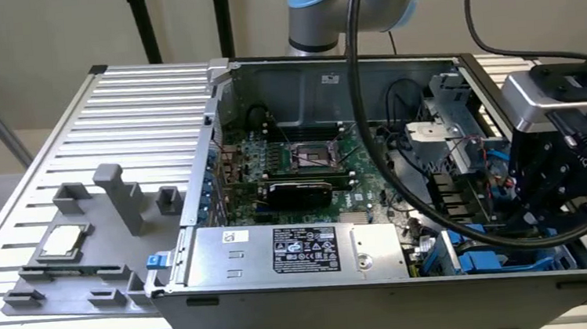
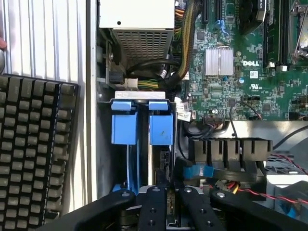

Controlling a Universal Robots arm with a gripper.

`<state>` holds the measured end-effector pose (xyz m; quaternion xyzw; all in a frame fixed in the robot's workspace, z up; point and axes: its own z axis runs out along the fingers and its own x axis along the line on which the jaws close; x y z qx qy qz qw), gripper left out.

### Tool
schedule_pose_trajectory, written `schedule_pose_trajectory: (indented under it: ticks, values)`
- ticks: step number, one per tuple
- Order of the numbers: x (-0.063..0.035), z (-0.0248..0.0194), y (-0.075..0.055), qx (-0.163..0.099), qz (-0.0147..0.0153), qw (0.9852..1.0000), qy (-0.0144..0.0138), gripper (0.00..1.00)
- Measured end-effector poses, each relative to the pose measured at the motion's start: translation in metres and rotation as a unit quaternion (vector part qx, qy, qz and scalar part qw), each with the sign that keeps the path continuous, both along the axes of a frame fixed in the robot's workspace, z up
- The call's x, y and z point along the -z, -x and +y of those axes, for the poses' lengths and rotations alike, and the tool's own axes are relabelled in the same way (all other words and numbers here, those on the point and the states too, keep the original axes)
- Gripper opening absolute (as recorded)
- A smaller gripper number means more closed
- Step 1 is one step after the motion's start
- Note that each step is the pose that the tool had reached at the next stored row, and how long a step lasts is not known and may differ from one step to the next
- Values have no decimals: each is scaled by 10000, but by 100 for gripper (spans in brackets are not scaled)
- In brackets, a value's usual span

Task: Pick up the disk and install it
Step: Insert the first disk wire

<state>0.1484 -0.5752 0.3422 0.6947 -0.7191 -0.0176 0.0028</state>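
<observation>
The disk (image 2: 159,161) stands on edge in the drive bay, its blue frame tab (image 2: 161,126) level with a second blue tab (image 2: 124,126) beside it. My gripper (image 2: 169,192) hovers right over the disk's near end, black fingers (image 2: 154,207) drawn close together. I cannot make out anything pinched between them. In the exterior view my gripper (image 1: 528,209) reaches down into the open computer case (image 1: 388,298) at the exterior view's right, above the blue drive frames (image 1: 485,259).
The motherboard (image 2: 240,62), the power supply (image 1: 300,250) and bundles of cables (image 2: 163,67) crowd the case. A black fan shroud (image 2: 231,151) sits beside the bay. A keyboard (image 2: 33,144) lies outside the case wall. A grey fixture (image 1: 80,252) holds a small silver chip (image 1: 61,242).
</observation>
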Motion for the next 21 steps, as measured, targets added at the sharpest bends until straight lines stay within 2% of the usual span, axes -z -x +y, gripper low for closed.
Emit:
schedule_pose_trajectory:
  ticks: [13, 21]
  values:
    - [44, 9, 0, 219, 0, 9998, 34, 0]
    - [64, 14, -12, 264, 0, 9996, 42, 0]
